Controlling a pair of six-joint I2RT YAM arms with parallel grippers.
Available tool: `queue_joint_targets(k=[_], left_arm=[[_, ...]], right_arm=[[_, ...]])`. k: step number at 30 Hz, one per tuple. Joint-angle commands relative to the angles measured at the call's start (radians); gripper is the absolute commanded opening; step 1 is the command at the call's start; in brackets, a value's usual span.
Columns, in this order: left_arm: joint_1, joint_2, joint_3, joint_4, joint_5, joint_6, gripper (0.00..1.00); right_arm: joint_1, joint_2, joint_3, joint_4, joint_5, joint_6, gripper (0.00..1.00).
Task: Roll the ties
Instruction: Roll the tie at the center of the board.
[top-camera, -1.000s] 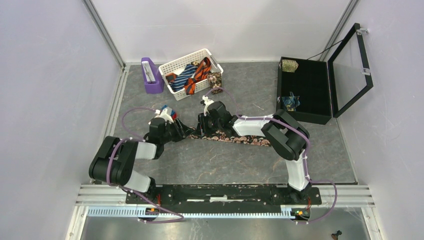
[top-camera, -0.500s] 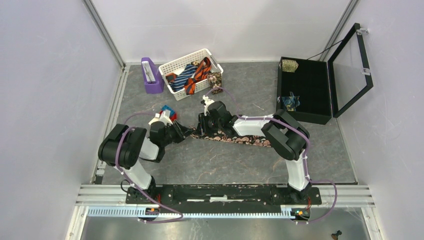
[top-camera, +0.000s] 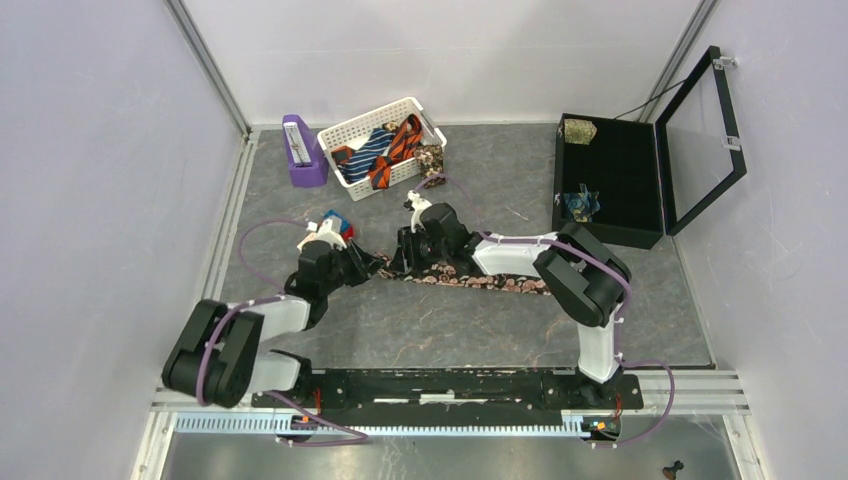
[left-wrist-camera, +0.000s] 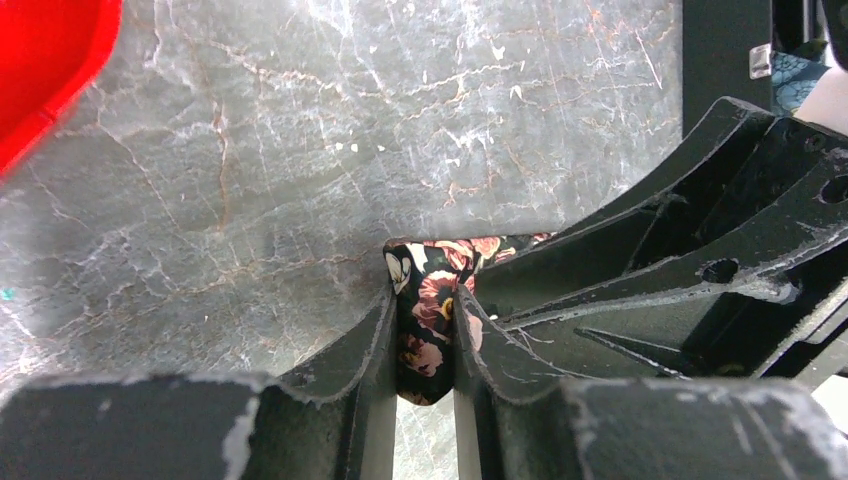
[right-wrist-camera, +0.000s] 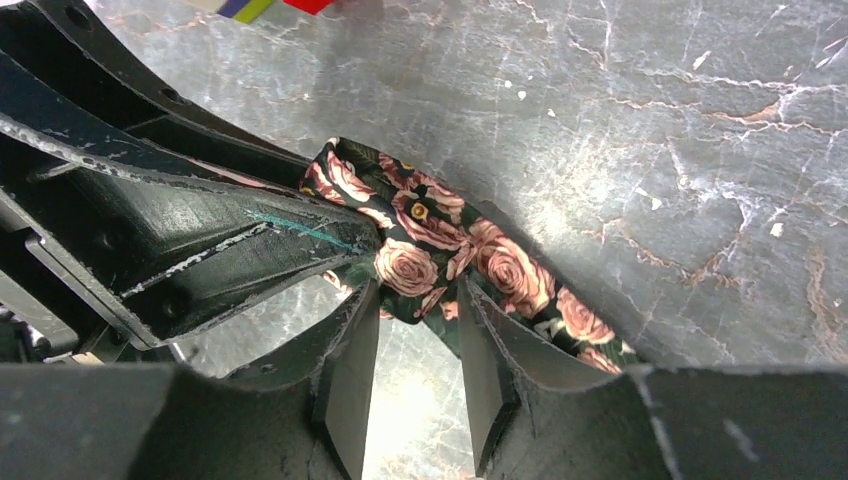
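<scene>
The grey marbled bench (top-camera: 420, 330) carries an open black case (top-camera: 622, 165) at the far right and a white basket (top-camera: 362, 117) of more ties at the back. Between them, in the middle, the dark floral tie (top-camera: 490, 281) lies flat, running out toward the robot's right.

Both arms meet at its left end. The left pincer (left-wrist-camera: 424, 305) is closed on the tip of the tie, with fabric filling the gap between its fingers. The right pincer (right-wrist-camera: 415, 300) has its jaws partway apart around the folded part just beside it. They are still closing on the cloth.

The main risk is probably crowding, since the two pincers work almost against each other and a small turn could knock one into the other. If the right jaws are loose, the fold may slip out and the roll would start slack or crooked. The long free length could also drag askew on the bench, so the roll would wind off-line. The toy blocks (top-camera: 335, 222) sit near the left wrist, and a swing could bump them.
</scene>
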Motion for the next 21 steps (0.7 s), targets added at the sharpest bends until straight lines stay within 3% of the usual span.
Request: queue_joint_targets(k=[1, 6, 21], left_arm=[[-0.042, -0.122, 0.068, -0.243, -0.168, 0.135, 0.02], [-0.084, -0.179, 0.100, -0.354, -0.258, 0.179, 0.02], [-0.198, -0.184, 0.174, -0.478, -0.486, 0.211, 0.02]], right_arm=[[0.002, -0.078, -0.027, 0.071, -0.015, 0.019, 0.39], [0.002, -0.065, -0.034, 0.116, -0.024, 0.053, 0.30], [0.033, 0.049, 0.002, 0.189, -0.069, 0.117, 0.28]])
